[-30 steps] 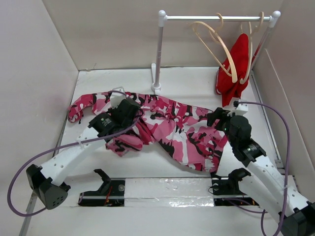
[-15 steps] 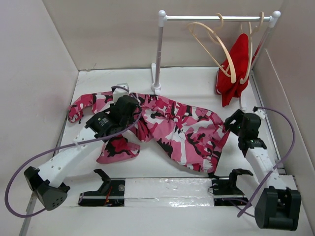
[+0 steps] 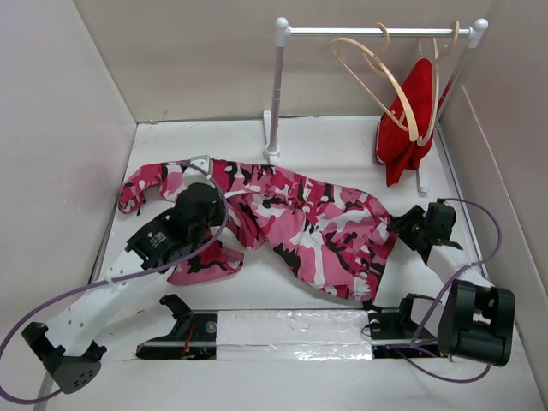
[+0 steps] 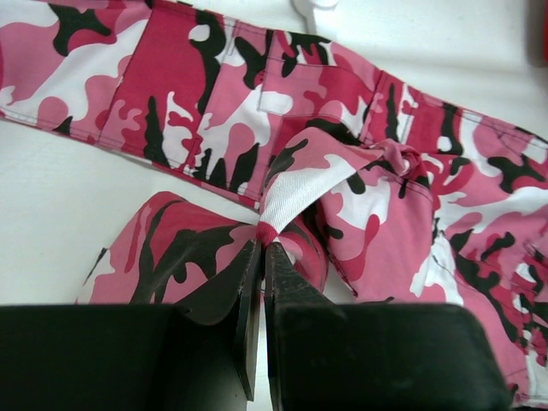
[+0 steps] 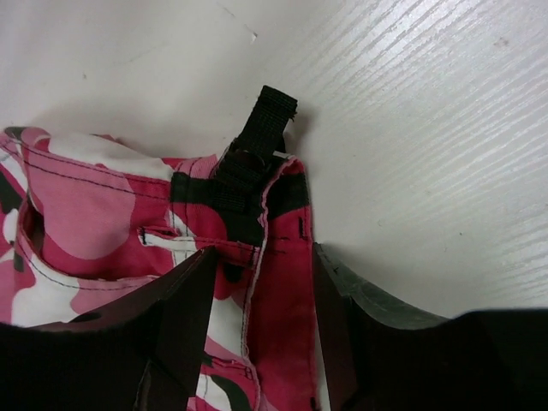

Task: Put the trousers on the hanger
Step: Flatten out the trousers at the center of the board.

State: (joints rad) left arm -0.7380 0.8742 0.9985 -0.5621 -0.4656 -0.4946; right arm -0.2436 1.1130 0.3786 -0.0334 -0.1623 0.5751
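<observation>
Right hand (image 5: 263, 253) lowered, straddling the trousers (image 5: 103, 214) at their waistband.

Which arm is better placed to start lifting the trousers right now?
Left, probably. The left gripper is shut on a fold of the trousers, so it could lift at once. The right gripper stands open astride their waistband edge, gripping nothing.

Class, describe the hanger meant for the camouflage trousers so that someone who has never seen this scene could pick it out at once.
Look to the white clothes rail standing at the back of the table. Two pale wooden hangers hang from its bar, and the hanger wanted is the left one. It hangs bare, while its neighbour on the right carries a red garment.
</observation>
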